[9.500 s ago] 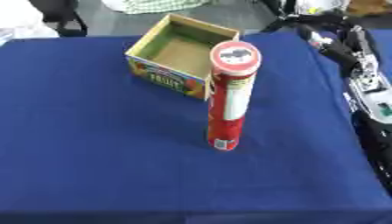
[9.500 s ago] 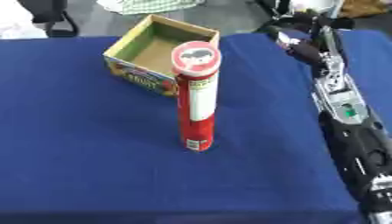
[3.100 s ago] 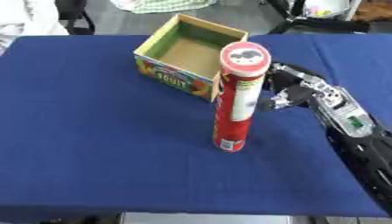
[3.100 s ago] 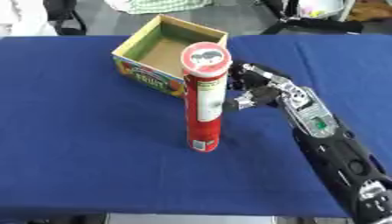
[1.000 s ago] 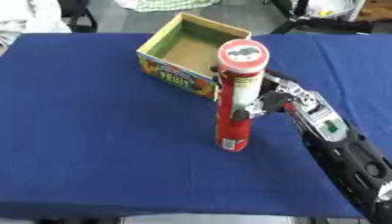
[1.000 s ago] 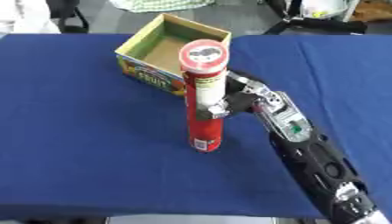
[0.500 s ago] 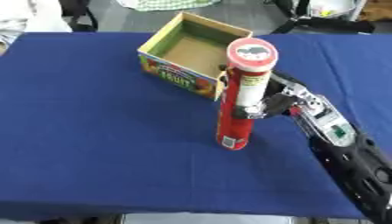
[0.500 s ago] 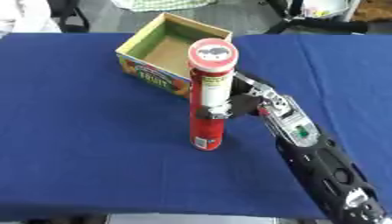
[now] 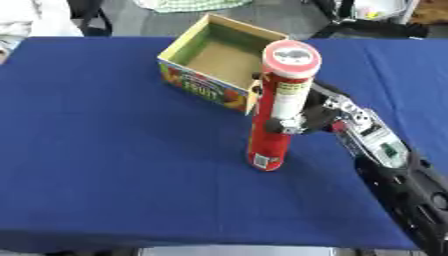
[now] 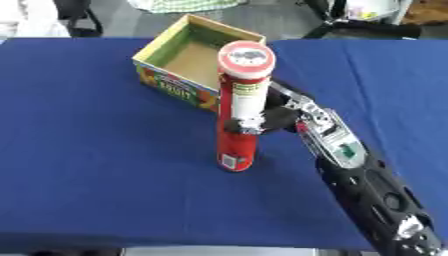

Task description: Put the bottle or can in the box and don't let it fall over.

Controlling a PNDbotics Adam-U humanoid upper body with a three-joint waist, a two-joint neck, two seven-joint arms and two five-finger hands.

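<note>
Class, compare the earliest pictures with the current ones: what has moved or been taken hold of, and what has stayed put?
The right robot hand came from the table's far right edge in to the tall red can and now has its fingers curled round the middle of it. The can stands upright on the blue tablecloth, and the open box is unmoved behind it.

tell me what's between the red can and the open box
Only the right robot hand's fingertips are between them. In the left eye view the red can stands just in front of the box, overlapping its near right corner. The right robot hand grips the can's side.
</note>
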